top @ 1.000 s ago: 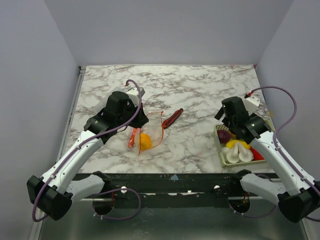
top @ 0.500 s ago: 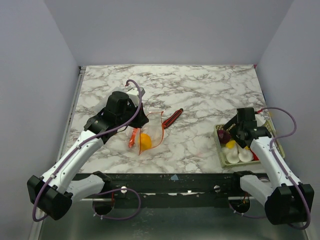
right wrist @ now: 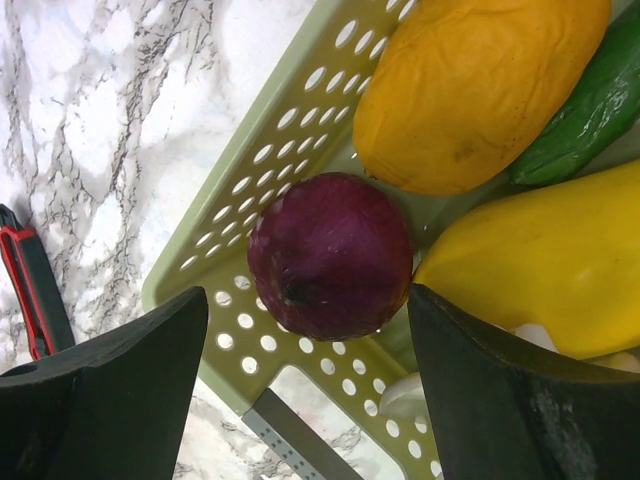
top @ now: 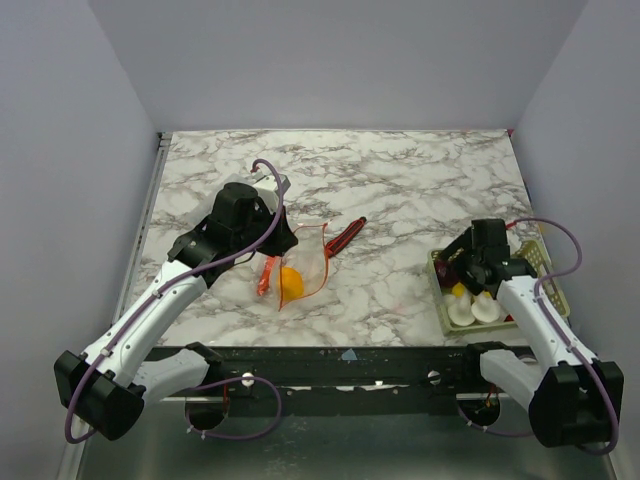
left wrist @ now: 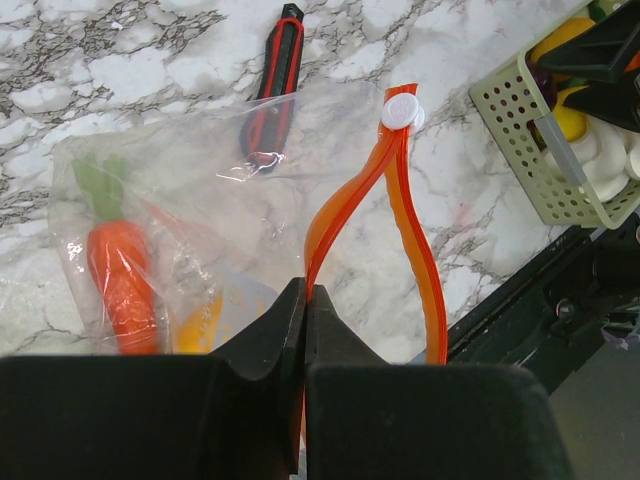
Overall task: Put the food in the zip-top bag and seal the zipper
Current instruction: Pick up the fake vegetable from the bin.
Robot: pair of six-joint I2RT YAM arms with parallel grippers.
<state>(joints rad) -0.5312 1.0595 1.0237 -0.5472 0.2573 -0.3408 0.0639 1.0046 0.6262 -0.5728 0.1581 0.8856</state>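
The clear zip-top bag (left wrist: 190,200) lies on the marble with its orange-red zipper (left wrist: 405,210) gaping open. It holds an orange carrot (left wrist: 120,275) and a yellow piece (top: 290,281). My left gripper (left wrist: 305,300) is shut on one lip of the zipper (top: 270,270). My right gripper (right wrist: 310,340) is open, its fingers either side of a purple onion (right wrist: 330,255) in the green basket (right wrist: 265,160). An orange fruit (right wrist: 475,85), a yellow fruit (right wrist: 540,265) and a green vegetable (right wrist: 590,110) lie beside the onion. White pieces (top: 472,308) show in the basket.
A slim red-and-black stick (top: 345,235) lies on the marble behind the bag; it also shows in the right wrist view (right wrist: 30,290). The green basket (top: 440,300) sits at the table's right near edge. The dark table edge (left wrist: 540,300) runs close to the bag.
My right arm has swung toward the near edge and lowered over the basket's left end, onto the purple onion. The left arm and the bag have not moved.
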